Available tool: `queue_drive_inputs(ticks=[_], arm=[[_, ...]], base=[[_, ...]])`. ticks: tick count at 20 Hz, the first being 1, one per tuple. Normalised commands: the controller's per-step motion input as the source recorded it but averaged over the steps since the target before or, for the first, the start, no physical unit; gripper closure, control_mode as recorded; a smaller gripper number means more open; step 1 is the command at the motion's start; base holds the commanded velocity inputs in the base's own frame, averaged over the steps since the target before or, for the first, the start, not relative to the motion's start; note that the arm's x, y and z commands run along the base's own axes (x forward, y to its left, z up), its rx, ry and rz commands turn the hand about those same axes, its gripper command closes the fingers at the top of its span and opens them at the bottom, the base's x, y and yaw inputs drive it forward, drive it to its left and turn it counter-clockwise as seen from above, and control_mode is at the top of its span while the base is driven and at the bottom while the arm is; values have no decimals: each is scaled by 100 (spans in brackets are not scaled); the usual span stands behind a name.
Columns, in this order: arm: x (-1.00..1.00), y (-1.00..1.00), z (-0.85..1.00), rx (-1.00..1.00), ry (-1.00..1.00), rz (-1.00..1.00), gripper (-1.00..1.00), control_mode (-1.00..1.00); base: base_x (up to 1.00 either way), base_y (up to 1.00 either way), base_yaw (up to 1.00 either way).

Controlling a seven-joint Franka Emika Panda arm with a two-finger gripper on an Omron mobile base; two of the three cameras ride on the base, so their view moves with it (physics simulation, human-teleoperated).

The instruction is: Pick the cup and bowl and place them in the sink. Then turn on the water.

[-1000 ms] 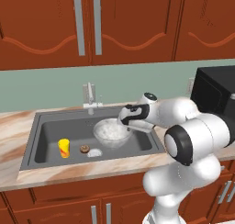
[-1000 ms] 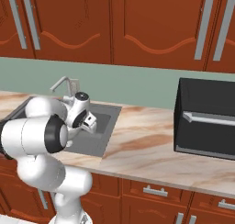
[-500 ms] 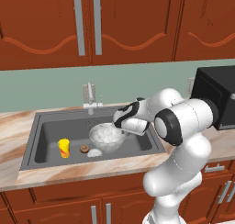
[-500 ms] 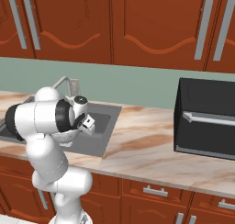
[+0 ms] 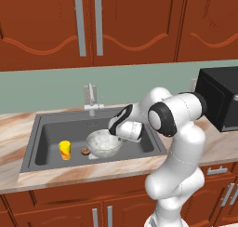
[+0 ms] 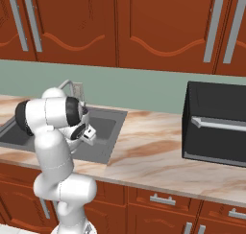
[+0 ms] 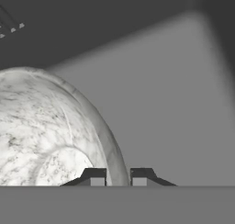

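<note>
The speckled grey-white bowl [image 5: 102, 142] sits low inside the dark grey sink [image 5: 51, 128], right of centre. My gripper [image 5: 113, 130] is at the bowl's right rim, shut on it. In the hand view the two fingertips [image 7: 118, 176] straddle the rim of the bowl [image 7: 46, 136], one inside and one outside, with the sink wall [image 7: 165, 99] behind. The yellow cup [image 5: 65, 150] stands upright on the sink floor, left of the bowl and apart from it. No water runs from the silver faucet [image 5: 91, 100].
A small brown round thing [image 5: 85, 150] lies on the sink floor between cup and bowl. A black microwave [image 5: 221, 98] stands on the marbled counter [image 5: 14, 128] at the right. Wooden cabinets hang above.
The arm has swung left and down, carrying the bowl lower and further left in the sink. The cup has stayed put.
</note>
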Motion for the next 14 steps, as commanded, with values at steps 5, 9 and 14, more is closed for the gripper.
queue_drive_inputs(ticks=[5, 9, 14], arm=[[0, 10, -26, 0, 0, 0, 100, -100], [0, 7, -18, 0, 0, 0, 100, -100], [0, 3, -13, 0, 0, 0, 100, -100]], base=[[0, 0, 0], [0, 0, 0], [0, 0, 0]])
